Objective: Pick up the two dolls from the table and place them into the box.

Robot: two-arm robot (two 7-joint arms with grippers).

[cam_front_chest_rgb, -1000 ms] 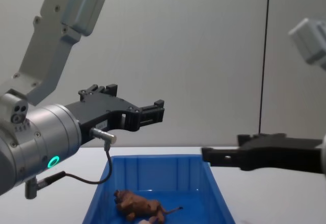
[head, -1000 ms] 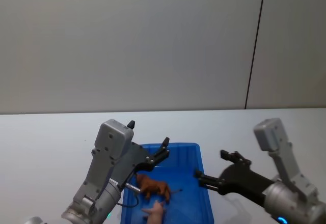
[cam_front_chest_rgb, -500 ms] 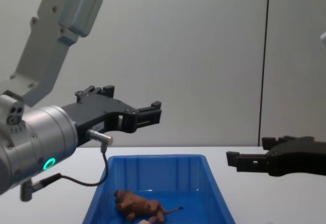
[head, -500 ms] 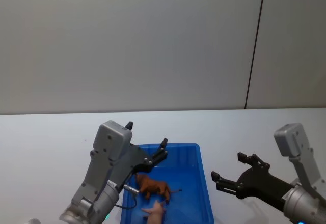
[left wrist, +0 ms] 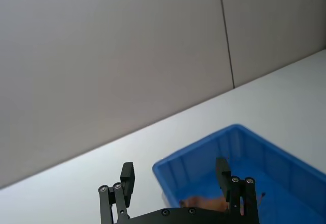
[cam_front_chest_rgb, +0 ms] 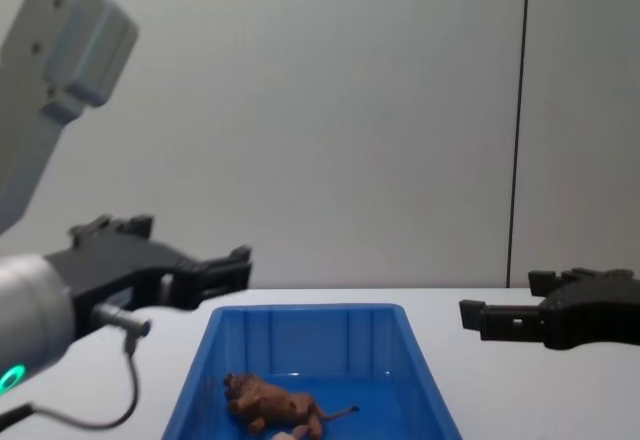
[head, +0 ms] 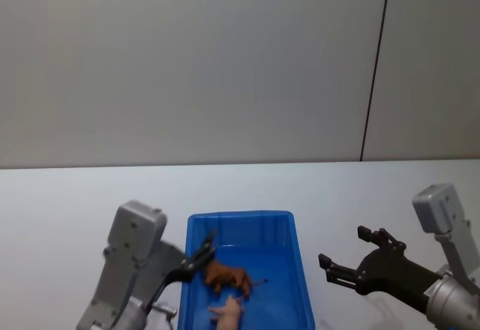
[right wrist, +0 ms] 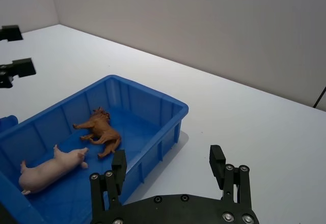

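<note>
Both dolls lie inside the blue box (head: 240,217) on the white table (head: 60,202). The brown lion (head: 225,276) lies on its side mid-box, and the pale pink pig (head: 229,313) lies nearer me. My left gripper (head: 198,259) hangs open and empty at the box's left wall. My right gripper (head: 341,246) is open and empty over bare table right of the box. The right wrist view shows the lion (right wrist: 102,130), the pig (right wrist: 51,170), the box (right wrist: 147,94) and that gripper (right wrist: 168,163). The chest view shows the lion (cam_front_chest_rgb: 270,400) between the left gripper (cam_front_chest_rgb: 225,268) and the right gripper (cam_front_chest_rgb: 500,298).
A plain grey wall with one dark vertical seam (head: 375,67) stands behind the table. White tabletop stretches on both sides of the box. The left wrist view looks over the open left gripper (left wrist: 174,175) at the box (left wrist: 193,150).
My left arm has drawn back and down, from above the box to its left wall. My right gripper has slid right, away from the box. The dolls have not moved.
</note>
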